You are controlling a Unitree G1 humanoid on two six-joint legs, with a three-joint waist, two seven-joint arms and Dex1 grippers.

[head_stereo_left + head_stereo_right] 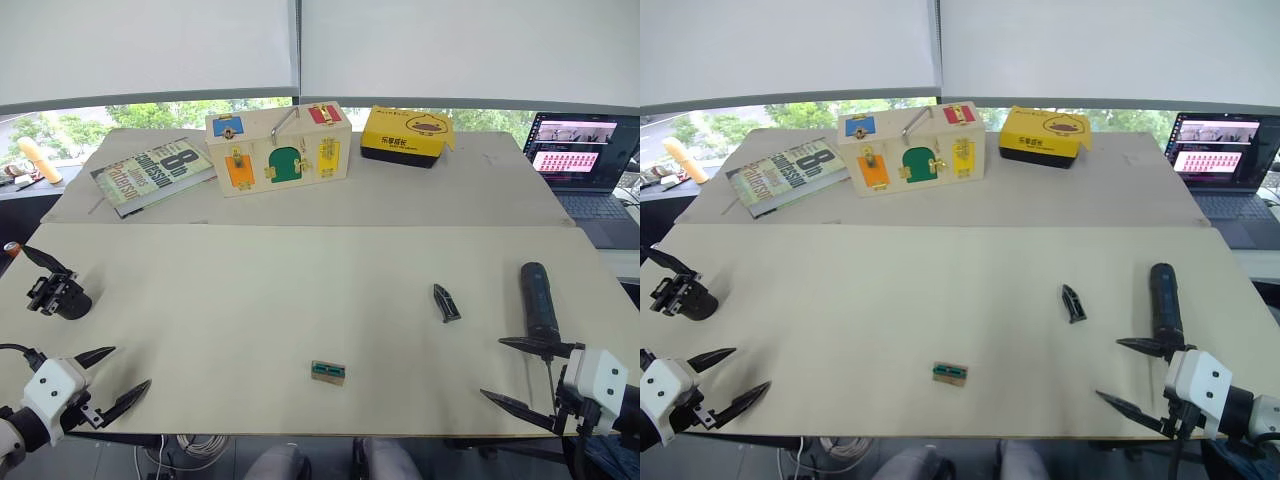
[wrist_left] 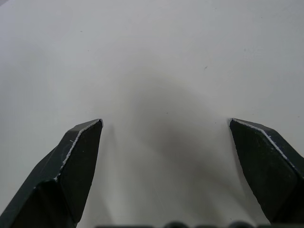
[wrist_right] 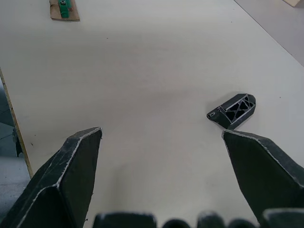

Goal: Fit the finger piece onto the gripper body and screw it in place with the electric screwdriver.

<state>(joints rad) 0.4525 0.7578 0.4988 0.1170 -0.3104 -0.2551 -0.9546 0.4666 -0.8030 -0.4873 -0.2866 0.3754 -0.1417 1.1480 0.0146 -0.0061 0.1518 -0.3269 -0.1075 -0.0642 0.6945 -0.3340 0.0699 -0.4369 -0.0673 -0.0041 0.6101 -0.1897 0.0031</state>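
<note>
On the table (image 1: 300,300): one finger piece (image 1: 446,302), one gripper body (image 1: 58,293), one electric screwdriver (image 1: 538,300), one green-and-tan block (image 1: 328,372). Finger piece lies between block and screwdriver, apart from both. Gripper body sits well left of the block, near the table edge. Left pincer (image 1: 112,377) wide open, empty. Right pincer (image 1: 518,374) wide open, empty, beside the screwdriver's tip.
</note>
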